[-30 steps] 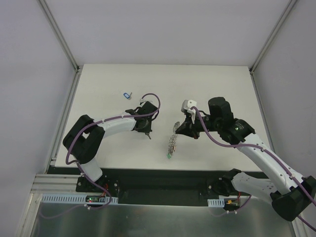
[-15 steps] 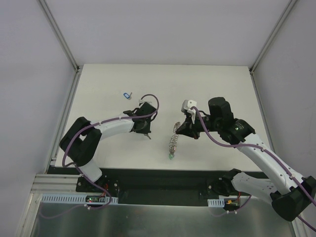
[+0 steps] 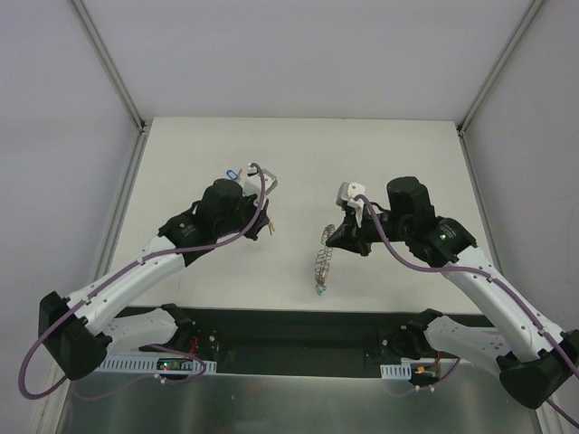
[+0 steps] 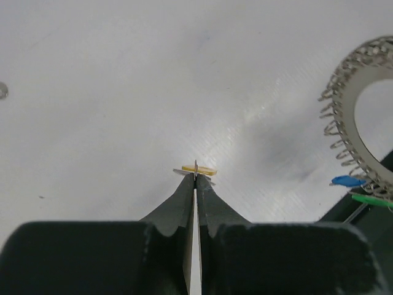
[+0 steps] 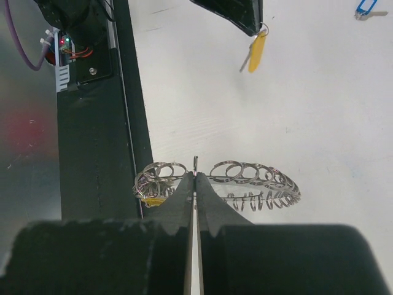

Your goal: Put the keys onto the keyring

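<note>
Left gripper (image 4: 195, 177), jaws now pressed shut on the yellow-tagged key (image 4: 199, 170), has risen off the table (image 3: 407, 154) — pickup judged complete, threading next. Right gripper (image 5: 195, 178), closed, holds the keyring (image 5: 252, 175) edge-on at centre of the top view; a blue tag (image 4: 347, 180) and a green tag (image 4: 371, 200) already hang there. A spare blue-tagged key (image 5: 363, 7) lies at the upper right of the right wrist view — nothing stands between key and ring

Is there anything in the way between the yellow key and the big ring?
Nothing visible. The left gripper is shut on the yellow key, the right gripper is shut on the keyring, and only bare table lies between them. The loose blue key sits off to one side.
</note>
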You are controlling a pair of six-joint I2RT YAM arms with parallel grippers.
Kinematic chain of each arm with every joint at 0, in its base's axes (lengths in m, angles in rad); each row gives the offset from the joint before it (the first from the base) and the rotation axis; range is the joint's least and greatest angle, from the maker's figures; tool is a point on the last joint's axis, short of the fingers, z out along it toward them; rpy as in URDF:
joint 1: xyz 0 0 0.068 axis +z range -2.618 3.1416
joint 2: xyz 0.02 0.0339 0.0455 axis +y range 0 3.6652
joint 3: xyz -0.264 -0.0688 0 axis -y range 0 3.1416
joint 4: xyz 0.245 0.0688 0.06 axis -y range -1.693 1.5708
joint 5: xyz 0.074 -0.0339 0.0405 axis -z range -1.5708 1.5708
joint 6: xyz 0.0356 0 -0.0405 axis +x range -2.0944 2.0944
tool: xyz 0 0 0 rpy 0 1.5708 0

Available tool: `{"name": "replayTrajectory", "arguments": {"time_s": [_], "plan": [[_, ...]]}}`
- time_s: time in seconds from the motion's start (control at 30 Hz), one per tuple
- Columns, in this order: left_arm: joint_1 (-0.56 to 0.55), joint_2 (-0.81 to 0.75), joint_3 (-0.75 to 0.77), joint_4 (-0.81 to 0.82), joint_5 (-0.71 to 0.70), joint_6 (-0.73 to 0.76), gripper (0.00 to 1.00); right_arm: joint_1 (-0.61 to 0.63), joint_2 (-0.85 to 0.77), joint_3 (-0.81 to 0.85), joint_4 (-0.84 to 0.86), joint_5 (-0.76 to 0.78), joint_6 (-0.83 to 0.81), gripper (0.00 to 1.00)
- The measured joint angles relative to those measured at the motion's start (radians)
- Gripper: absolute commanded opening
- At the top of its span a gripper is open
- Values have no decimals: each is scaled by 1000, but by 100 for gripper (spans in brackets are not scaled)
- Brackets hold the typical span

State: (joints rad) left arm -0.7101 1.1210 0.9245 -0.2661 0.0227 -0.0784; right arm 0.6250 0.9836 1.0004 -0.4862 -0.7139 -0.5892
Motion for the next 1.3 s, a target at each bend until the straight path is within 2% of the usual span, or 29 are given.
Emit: {"name": "replayTrajectory", "arguments": {"time_s": [0.27, 0.6, 0.97, 1.3], "plan": [[0, -181, -1, -12, 248, 229, 0, 0, -7, 87, -70, -7, -16, 1], [0, -207, 98, -74, 502, 378, 0, 32, 35, 222, -145, -21, -60, 1], [-5, -201, 167, -93, 694, 422, 0, 124, 74, 267, -194, -10, -138, 2], [-18, -156, 176, -106, 764, 432, 0, 220, 70, 252, -191, 145, -285, 1]]}}
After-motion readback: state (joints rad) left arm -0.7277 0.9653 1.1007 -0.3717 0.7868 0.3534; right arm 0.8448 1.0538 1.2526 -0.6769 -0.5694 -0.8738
